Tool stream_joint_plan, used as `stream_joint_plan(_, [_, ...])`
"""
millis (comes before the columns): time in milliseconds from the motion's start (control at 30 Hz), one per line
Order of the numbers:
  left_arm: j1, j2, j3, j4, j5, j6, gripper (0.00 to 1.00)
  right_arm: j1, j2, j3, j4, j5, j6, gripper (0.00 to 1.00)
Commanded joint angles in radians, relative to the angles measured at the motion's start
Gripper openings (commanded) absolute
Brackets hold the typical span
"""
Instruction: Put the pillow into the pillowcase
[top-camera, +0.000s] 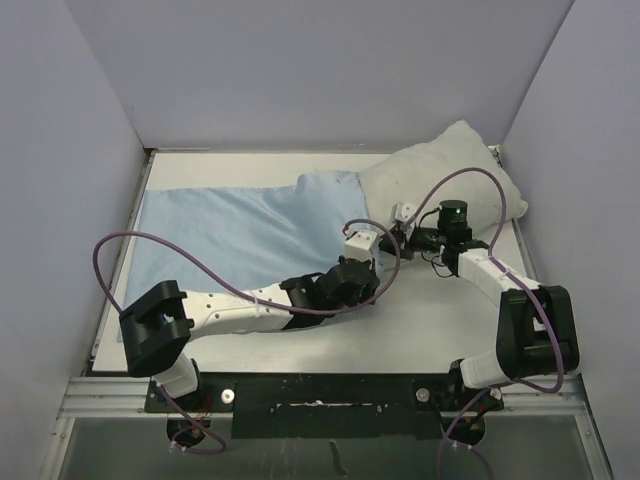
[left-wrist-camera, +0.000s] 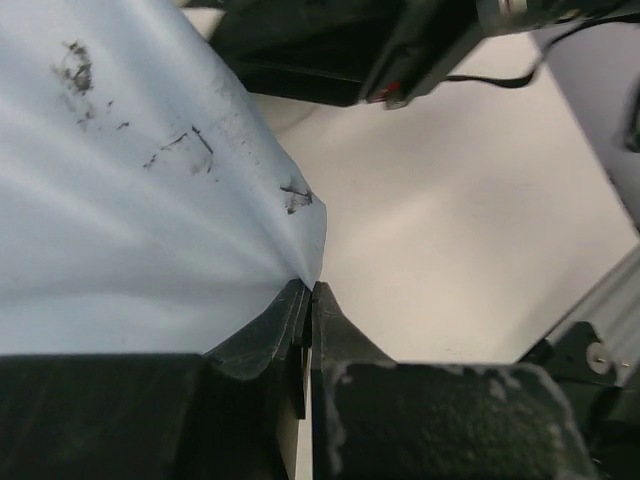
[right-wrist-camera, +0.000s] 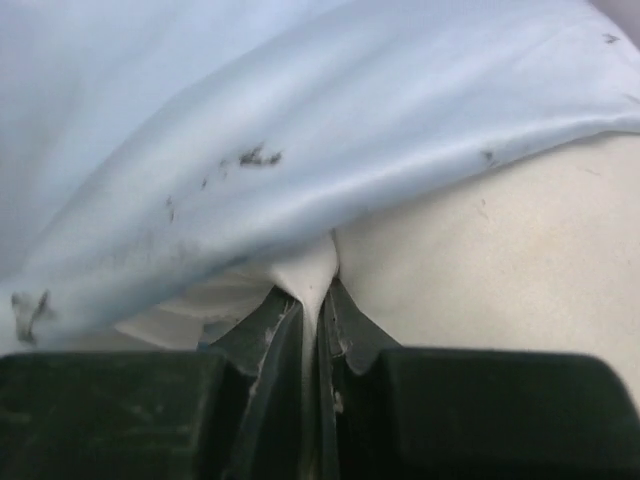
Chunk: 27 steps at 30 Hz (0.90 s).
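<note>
As one pillowcase (top-camera: 230, 235) abuts one pillow (top-camera: 450, 170), left jaws clamp pillowcase edge, right jaws pillow fold.

One off-white pillow (top-camera: 450, 170). One light-blue pillowcase (top-camera: 220, 235). One tabletop (top-camera: 440, 320). Two robot arms: one left arm (top-camera: 240, 310) and one right arm (top-camera: 490, 275). Two hands, one per arm: the left hand (left-wrist-camera: 308, 290) and the right hand (right-wrist-camera: 318, 295), each with two fingers. Two purple cables, one along each arm: the left cable (top-camera: 190, 255) and the right cable (top-camera: 500, 190).
</note>
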Motion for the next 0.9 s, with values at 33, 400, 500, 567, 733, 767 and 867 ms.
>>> stream_joint_plan(33, [0.052,-0.068,0.057,0.14,0.332,0.0,0.0,0.009,-0.076,-0.089,0.977,-0.036,1.216,0.0])
stream_joint_plan(400, [0.273,-0.01,0.078,0.249,0.521,-0.073,0.0,0.056,0.153,-0.079,0.947,-0.241,1.161,0.03])
stream_joint_plan(500, [0.289,-0.022,0.087,0.235,0.527,-0.06,0.11,0.061,0.138,-0.046,0.836,-0.331,1.028,0.18])
stream_joint_plan(567, [0.289,-0.037,0.07,0.226,0.532,-0.055,0.2,0.052,0.089,-0.018,0.666,-0.377,0.869,0.31])
stream_joint_plan(733, [0.287,-0.149,-0.062,0.252,0.577,-0.061,0.38,0.051,-0.1,0.204,-0.492,-0.259,-0.301,0.72])
stream_joint_plan(767, [0.286,-0.185,-0.097,0.26,0.588,-0.055,0.42,0.03,-0.115,0.227,-0.562,-0.249,-0.376,0.75])
stream_joint_plan(867, [0.279,-0.314,-0.199,0.259,0.606,-0.019,0.48,-0.044,-0.157,0.266,-0.726,-0.235,-0.54,0.85])
